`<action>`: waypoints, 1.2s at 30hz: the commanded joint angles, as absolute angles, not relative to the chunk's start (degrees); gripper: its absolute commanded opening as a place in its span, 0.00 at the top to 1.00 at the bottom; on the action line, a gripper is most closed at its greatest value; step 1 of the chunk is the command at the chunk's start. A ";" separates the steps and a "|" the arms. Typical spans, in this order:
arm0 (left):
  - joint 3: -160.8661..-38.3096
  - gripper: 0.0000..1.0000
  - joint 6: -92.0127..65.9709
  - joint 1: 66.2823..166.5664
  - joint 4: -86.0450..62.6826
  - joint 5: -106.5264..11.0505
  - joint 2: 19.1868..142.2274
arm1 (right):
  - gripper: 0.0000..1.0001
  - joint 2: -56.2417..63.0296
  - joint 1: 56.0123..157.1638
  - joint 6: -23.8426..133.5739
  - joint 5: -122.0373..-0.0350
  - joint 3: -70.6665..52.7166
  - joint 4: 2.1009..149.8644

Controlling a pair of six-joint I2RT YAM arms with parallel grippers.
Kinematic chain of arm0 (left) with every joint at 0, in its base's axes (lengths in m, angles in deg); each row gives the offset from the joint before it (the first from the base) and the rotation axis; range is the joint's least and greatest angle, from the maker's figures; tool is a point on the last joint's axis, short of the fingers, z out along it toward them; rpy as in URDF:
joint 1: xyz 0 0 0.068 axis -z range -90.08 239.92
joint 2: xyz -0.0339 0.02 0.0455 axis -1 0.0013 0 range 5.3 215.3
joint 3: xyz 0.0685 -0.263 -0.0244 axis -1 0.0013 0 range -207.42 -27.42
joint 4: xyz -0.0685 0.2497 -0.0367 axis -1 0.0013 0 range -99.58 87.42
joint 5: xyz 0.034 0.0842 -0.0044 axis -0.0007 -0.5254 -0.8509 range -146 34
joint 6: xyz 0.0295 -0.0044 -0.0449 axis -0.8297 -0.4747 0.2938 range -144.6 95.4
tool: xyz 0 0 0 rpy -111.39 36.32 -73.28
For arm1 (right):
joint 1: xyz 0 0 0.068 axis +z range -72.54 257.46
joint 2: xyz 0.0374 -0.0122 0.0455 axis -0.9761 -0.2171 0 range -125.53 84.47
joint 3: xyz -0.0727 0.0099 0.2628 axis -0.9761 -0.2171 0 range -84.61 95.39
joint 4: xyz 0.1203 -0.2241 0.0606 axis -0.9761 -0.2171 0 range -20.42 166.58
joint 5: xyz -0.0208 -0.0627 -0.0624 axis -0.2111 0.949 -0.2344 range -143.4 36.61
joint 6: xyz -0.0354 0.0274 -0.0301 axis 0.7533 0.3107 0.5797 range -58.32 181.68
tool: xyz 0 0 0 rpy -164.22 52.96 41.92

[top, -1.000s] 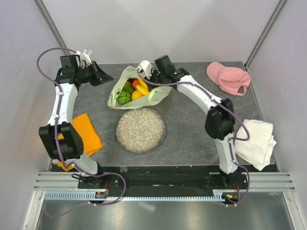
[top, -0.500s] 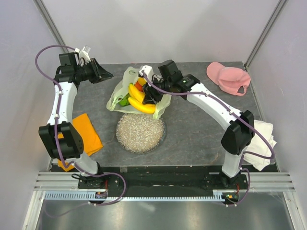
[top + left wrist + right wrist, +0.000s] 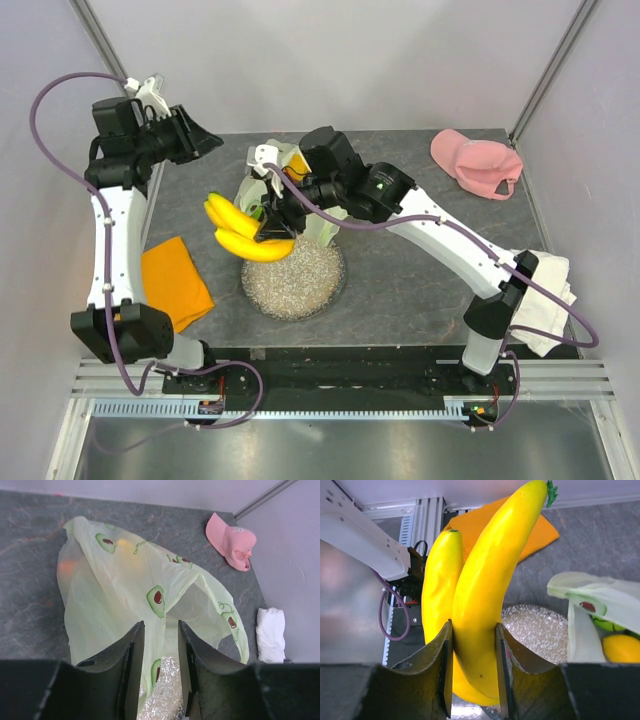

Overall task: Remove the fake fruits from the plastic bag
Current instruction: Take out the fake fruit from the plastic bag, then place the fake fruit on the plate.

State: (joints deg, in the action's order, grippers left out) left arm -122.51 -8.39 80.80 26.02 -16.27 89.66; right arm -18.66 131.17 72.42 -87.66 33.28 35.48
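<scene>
My right gripper (image 3: 270,220) is shut on the yellow banana bunch (image 3: 243,236) and holds it in the air over the left rim of the glittery plate (image 3: 312,288). In the right wrist view both fingers press one banana (image 3: 485,580). The pale green plastic bag (image 3: 322,225) lies behind the plate, partly hidden by my right arm. A green fruit (image 3: 608,625) and a yellow fruit (image 3: 621,648) show inside the bag (image 3: 592,597). My left gripper (image 3: 203,140) hangs high at the back left, jaws a little apart and empty, looking down on the bag (image 3: 115,580).
An orange cloth (image 3: 175,282) lies front left. A pink cap (image 3: 476,162) is at the back right, and a white folded cloth (image 3: 537,290) at the right edge. The plate also shows between the left fingers (image 3: 167,695).
My right gripper has pulled the banana bunch out of the bag and carried it left and forward over the plate's edge. My left arm has risen and drawn back to the left.
</scene>
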 commanded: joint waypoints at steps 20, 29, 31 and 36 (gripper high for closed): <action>-119.35 0.50 -16.25 80.61 27.25 -21.19 76.23 | 0.85 -29.60 134.06 65.58 -80.12 16.91 32.72; -115.75 0.50 -14.84 80.52 26.63 -21.19 75.61 | 0.94 -35.49 132.83 47.54 -69.31 20.24 38.08; -115.40 0.50 -15.02 80.52 26.63 -21.28 75.44 | 0.95 -37.16 132.83 43.69 -67.12 22.00 38.26; -115.13 0.50 -16.42 80.61 26.63 -21.98 75.35 | 0.89 -38.31 132.04 32.61 -62.98 21.84 46.93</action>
State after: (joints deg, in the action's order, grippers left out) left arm -115.12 -14.05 80.71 27.90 -21.45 77.02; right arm -38.28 132.68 45.47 -67.72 19.88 37.53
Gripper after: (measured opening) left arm 0.503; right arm 0.388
